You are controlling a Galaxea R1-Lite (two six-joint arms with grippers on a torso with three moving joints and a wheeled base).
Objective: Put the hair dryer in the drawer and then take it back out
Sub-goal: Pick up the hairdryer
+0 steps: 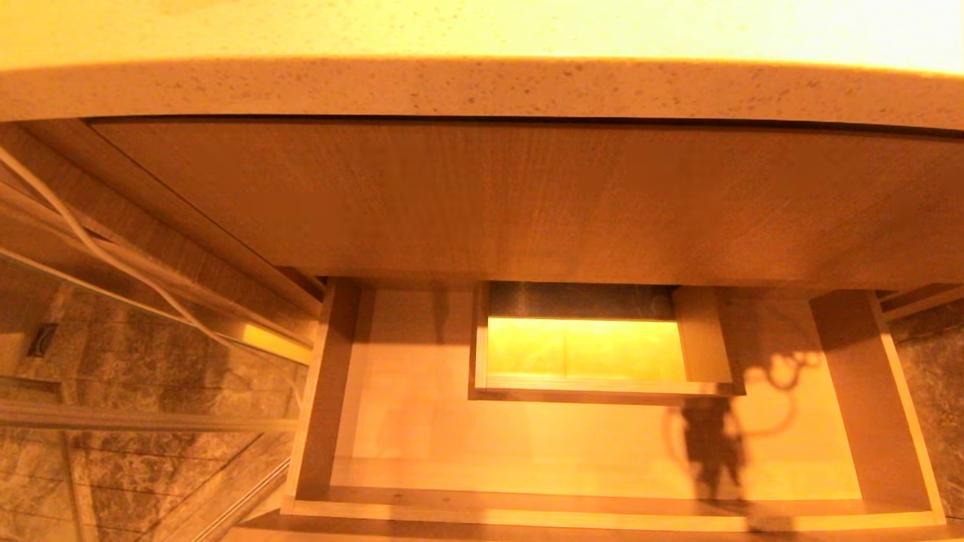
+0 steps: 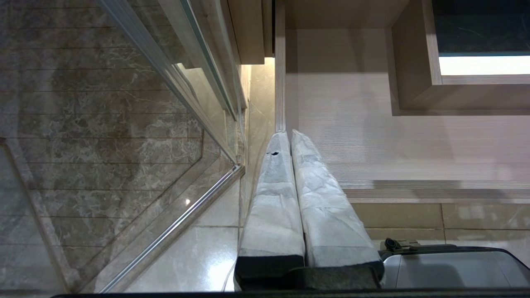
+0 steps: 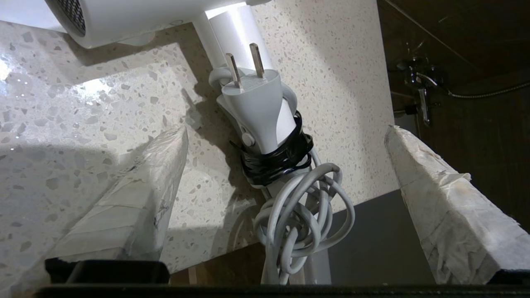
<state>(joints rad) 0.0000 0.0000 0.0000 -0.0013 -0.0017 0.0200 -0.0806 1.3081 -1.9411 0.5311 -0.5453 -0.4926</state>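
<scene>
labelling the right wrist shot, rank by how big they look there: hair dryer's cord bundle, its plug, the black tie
1. cord bundle, largest
2. plug
3. black tie, smallest
The plug sits nearer the camera, so its lead over the tie is unsure.

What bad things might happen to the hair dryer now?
1. The hair dryer lies on the speckled countertop with its bundled cord hanging past the edge, so the cord's weight might drag it off.
2. The right gripper has its jaws wide open around the handle, gripping nothing; a bump could push the dryer.
3. The drawer stands open and empty below, so a fall could hit its rim.
</scene>
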